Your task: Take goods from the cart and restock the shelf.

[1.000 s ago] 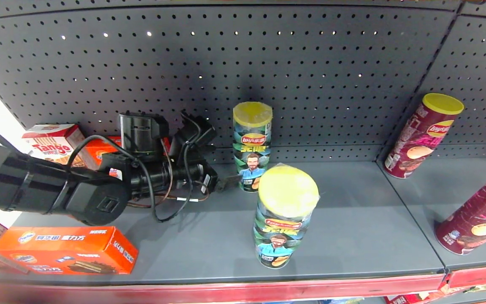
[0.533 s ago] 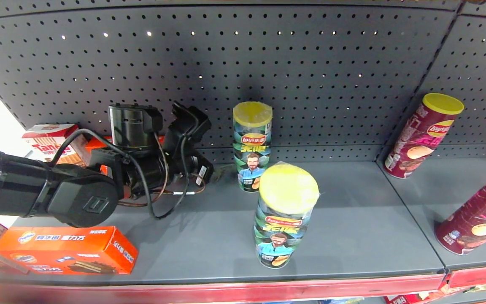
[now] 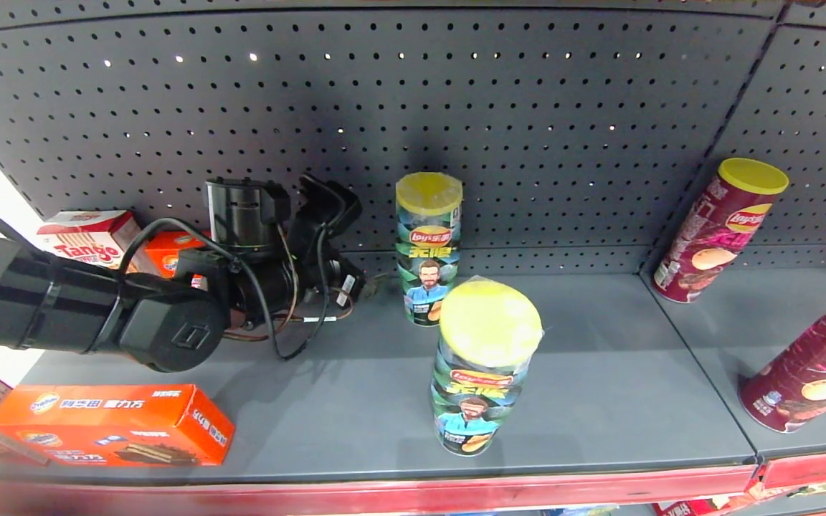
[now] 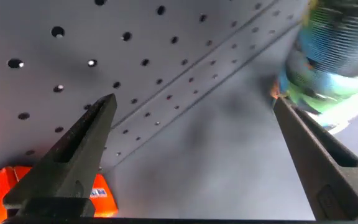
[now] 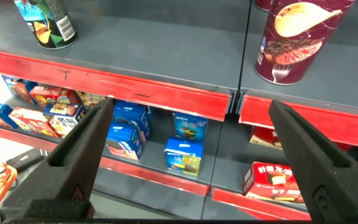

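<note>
A grey shelf (image 3: 621, 387) holds two green crisp cans with yellow lids, both upright. The front can (image 3: 483, 373) stands at centre, and the rear can (image 3: 429, 251) is at its 11 o'clock. The left end effector (image 4: 192, 102) sits at the rear can's 9 o'clock, spread wide and empty. The right end effector (image 5: 190, 106) hangs wide open and empty. Restocking looks partly done, with more goods likely to fetch. The can labels carry logos and a cartoon figure. An orange box (image 3: 112, 423) at 8 o'clock bears white print.

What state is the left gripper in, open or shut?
Open. The left gripper has its fingers spread wide apart, with only bare shelf between them and nothing held.
</note>
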### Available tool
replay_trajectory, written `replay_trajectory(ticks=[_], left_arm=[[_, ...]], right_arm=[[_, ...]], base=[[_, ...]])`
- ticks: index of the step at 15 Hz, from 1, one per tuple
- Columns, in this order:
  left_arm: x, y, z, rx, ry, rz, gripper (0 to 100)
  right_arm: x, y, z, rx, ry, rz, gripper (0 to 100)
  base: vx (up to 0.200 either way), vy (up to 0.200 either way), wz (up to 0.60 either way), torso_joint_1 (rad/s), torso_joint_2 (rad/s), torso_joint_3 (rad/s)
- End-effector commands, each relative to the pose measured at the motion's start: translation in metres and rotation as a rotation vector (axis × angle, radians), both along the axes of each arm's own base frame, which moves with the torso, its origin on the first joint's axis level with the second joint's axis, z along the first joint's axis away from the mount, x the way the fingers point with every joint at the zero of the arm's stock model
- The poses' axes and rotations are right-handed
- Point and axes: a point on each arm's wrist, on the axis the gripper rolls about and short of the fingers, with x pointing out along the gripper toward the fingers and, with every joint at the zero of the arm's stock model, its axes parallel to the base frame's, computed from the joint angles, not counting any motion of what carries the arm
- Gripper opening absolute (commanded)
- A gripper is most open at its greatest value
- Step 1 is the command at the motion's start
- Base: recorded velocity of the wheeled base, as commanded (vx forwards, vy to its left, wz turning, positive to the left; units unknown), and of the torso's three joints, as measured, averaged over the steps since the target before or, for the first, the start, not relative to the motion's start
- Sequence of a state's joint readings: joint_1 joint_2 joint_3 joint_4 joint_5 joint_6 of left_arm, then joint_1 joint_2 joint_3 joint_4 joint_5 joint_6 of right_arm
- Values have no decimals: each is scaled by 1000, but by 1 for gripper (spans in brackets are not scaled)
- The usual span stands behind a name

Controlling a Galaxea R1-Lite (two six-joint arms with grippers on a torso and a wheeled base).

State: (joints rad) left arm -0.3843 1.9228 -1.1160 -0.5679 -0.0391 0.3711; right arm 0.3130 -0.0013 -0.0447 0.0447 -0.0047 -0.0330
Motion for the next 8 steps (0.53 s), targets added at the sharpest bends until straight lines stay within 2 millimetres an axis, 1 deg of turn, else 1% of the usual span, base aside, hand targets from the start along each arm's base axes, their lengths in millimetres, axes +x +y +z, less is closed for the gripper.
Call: replay_trajectory(ticks=[1, 3, 4, 8], left_arm=[[9, -6, -4, 0, 0, -6, 100], [8, -13, -3, -3, -3, -23, 100], [9, -17, -6, -1, 1, -32, 100], [11, -20, -9, -1, 8, -34, 100]], right_arm=[[0, 0, 0, -1, 1, 0, 100], [0, 0, 0, -1, 1, 0, 100], [0, 0, 0, -1, 1, 0, 100], [0, 0, 0, -1, 1, 0, 100]], base=[[0, 0, 0, 0, 0, 0], [0, 0, 0, 0, 0, 0], [0, 0, 0, 0, 0, 0], [0, 0, 0, 0, 0, 0]])
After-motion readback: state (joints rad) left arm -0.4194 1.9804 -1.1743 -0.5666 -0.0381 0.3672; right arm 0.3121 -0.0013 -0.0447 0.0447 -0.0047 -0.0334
